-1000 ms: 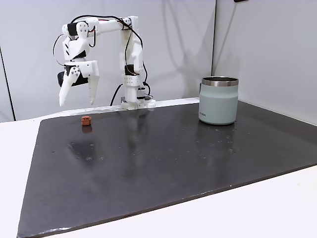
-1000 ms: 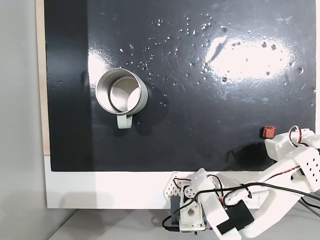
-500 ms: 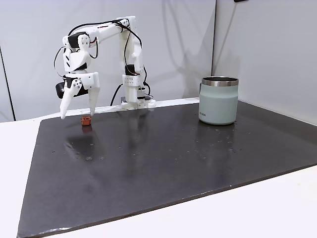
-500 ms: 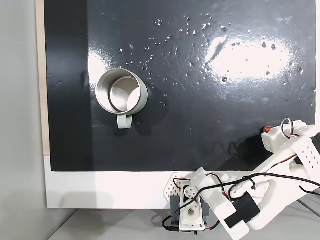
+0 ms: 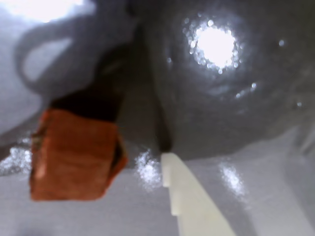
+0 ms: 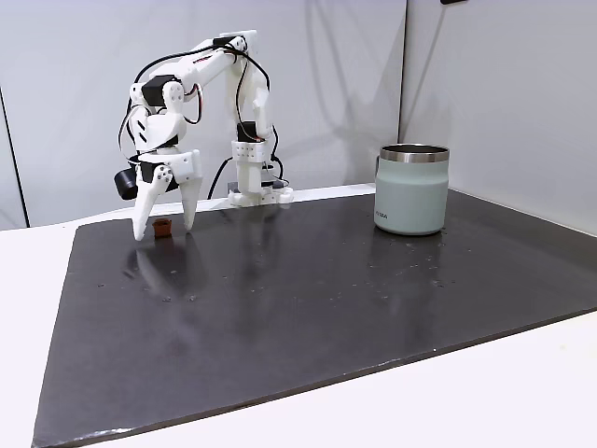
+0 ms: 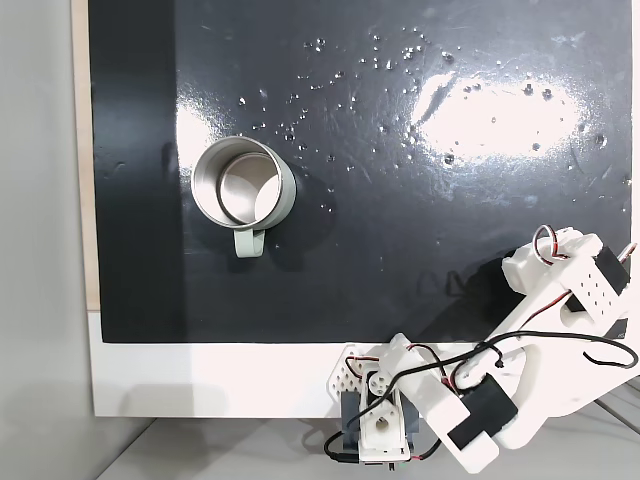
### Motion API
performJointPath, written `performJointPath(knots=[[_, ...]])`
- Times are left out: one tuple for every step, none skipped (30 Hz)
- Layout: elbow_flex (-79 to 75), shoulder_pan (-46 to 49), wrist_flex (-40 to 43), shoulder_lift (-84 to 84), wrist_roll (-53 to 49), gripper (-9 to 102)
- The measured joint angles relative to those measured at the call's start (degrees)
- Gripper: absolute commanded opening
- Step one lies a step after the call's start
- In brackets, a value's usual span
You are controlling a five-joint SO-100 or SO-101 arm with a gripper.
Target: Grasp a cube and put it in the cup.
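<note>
Pincer (image 6: 165,232) is spread and lowered to the dark worktop (image 6: 308,299), straddling the cube (image 6: 162,227) so a closing pinch can be made. Cup (image 6: 411,189) is set well apart, rim up.

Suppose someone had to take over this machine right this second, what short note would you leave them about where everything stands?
Gripper: open, tips down at the black mat, one white finger on each side of the small reddish-brown cube; nothing gripped yet. In the wrist view the cube sits beside one white fingertip, with a gap between them.
Squat pale sage-green mug with a steel rim: upright at the far right of the mat in this fixed view, well away from the cube; from above it looks empty.
Done: the gripper is placed around the cube.
Left: shut on the cube, lift, carry it to the mug, drop it in.
</note>
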Motion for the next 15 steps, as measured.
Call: performJointPath(knots=[[0.62, 0.0, -0.44, 0.0, -0.79, 36], [1.23, 0.26, -0.79, 0.09, -0.79, 36], [1.85, 0.35, -1.14, 0.18, -1.32, 36], [2.37, 0.35, -1.58, 0.35, -1.76, 35], [2.99, 0.35, -2.02, 0.88, -2.29, 35], [3.6, 0.35, -2.46, 1.32, -2.72, 35], [4.22, 0.62, -2.99, 1.76, -3.16, 34], [4.57, 1.05, -3.25, 1.93, -3.52, 34], [4.83, 1.49, -3.43, 2.11, -3.69, 34], [4.92, 1.85, -3.6, 2.2, -3.96, 34], [5.01, 2.29, -3.6, 2.2, -4.22, 34], [5.1, 2.64, -3.6, 2.2, -4.39, 33], [5.1, 3.08, -3.6, 2.2, -4.75, 33], [5.1, 3.6, -3.6, 2.2, -5.19, 33], [5.1, 4.13, -3.52, 2.2, -5.54, 33]])
